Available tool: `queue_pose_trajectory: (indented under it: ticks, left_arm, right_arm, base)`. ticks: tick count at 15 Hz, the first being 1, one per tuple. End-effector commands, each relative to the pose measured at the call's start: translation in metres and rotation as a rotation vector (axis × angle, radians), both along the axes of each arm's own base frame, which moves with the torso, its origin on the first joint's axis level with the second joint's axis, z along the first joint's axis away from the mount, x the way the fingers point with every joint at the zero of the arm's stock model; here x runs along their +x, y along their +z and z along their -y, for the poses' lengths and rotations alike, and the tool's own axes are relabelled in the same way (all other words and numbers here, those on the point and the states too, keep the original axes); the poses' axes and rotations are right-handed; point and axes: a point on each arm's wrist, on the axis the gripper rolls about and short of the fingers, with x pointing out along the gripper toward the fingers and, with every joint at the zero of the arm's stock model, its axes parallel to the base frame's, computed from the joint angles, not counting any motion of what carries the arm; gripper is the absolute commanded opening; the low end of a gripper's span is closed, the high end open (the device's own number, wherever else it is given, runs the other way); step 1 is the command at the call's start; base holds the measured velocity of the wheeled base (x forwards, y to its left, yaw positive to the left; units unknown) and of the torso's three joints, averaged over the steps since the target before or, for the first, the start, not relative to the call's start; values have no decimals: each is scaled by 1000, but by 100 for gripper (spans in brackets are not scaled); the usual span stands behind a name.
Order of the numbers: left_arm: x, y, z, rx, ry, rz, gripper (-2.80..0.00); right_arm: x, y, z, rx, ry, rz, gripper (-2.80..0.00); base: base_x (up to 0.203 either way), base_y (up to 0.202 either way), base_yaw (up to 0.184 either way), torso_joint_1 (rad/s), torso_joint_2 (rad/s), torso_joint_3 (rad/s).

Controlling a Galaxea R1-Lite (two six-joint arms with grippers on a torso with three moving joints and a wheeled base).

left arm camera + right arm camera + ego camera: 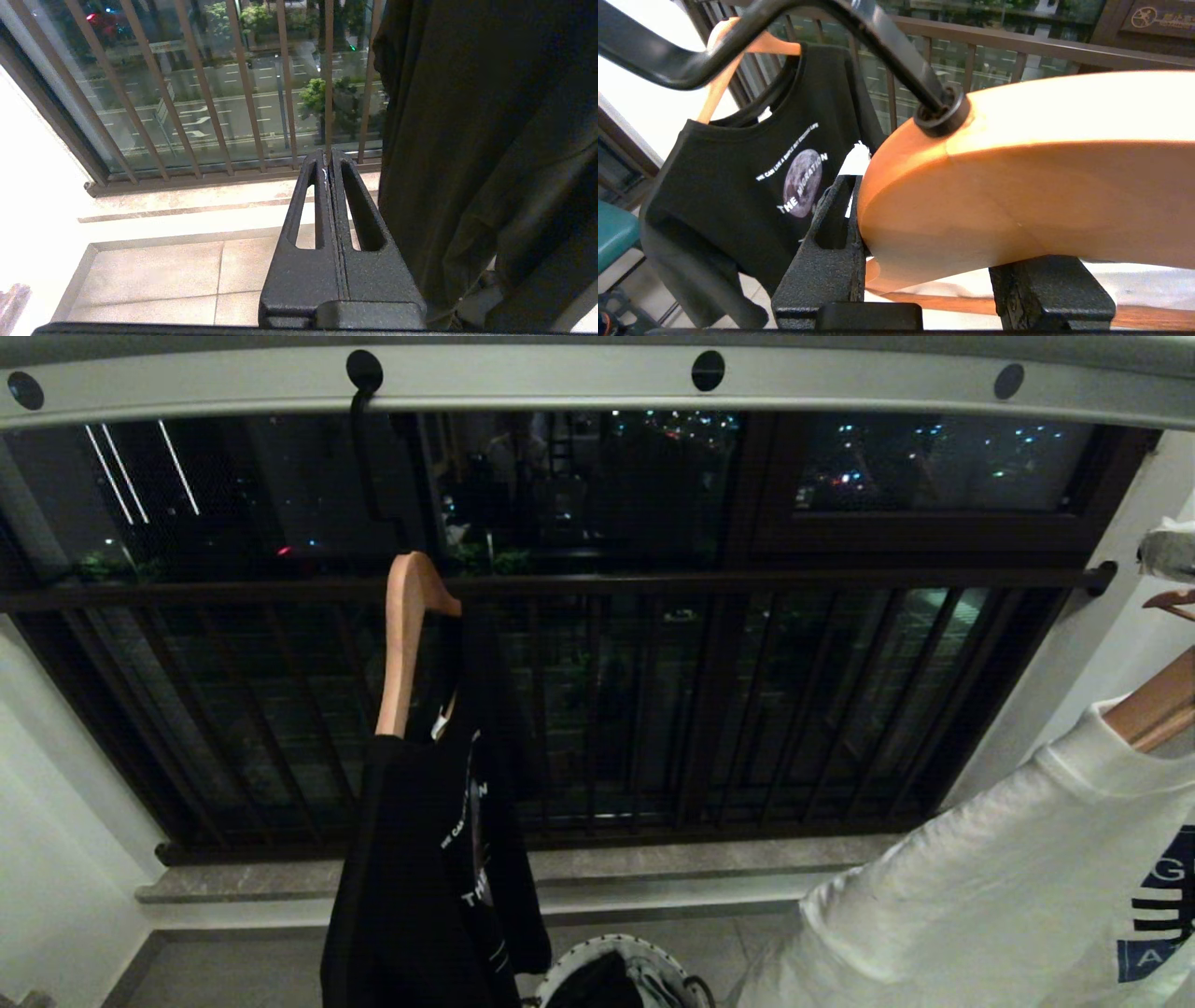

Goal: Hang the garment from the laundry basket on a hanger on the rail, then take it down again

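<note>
The pale rail (pixel 560 378) with dark round holes runs across the top of the head view. At the far right, a white garment (pixel 980 896) with a navy print hangs on a wooden hanger (pixel 1158 709), below the rail. My right gripper (pixel 943 219) is shut on this hanger's (pixel 1017 177) thick wooden middle, just under its black hook (pixel 887 42). The white cloth (pixel 1134 284) shows beneath it. My left gripper (pixel 328 156) is shut and empty, low beside hanging black cloth (pixel 490 140). The laundry basket (pixel 635 947) with its white patterned rim sits at the bottom centre, holding dark clothing.
A black T-shirt (pixel 439 896) with a moon print (pixel 801 182) hangs on a second wooden hanger (pixel 401 635), whose hook sits in a rail hole (pixel 364 371). A dark window grille (pixel 653 709) and stone sill (pixel 653 868) lie behind. Tiled floor (pixel 154 280) is below.
</note>
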Motion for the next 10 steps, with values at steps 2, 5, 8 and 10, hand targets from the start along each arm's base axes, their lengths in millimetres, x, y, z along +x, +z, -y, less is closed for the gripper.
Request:
queue_pose_trajectory:
  ticks: [2,5,8,10]
  left_arm:
    - [0,-1,0,0,0,-1,-280]
    - [0,-1,0,0,0,-2,-280]
    - [0,-1,0,0,0,-2,-280]
    - [0,-1,0,0,0,-2,-280]
  right_arm:
    - [0,0,0,-1,-2,-1,-280]
    - [0,0,0,-1,-2,-1,-280]
    - [0,0,0,1,-2,-1,-280]
    - [0,0,0,1,-2,1,-280]
  base:
    - [0,0,0,81,-141,-74]
    - [0,0,0,69,-129,-63]
    - [0,0,0,67,-131,-64]
    - [0,0,0,0,0,0]
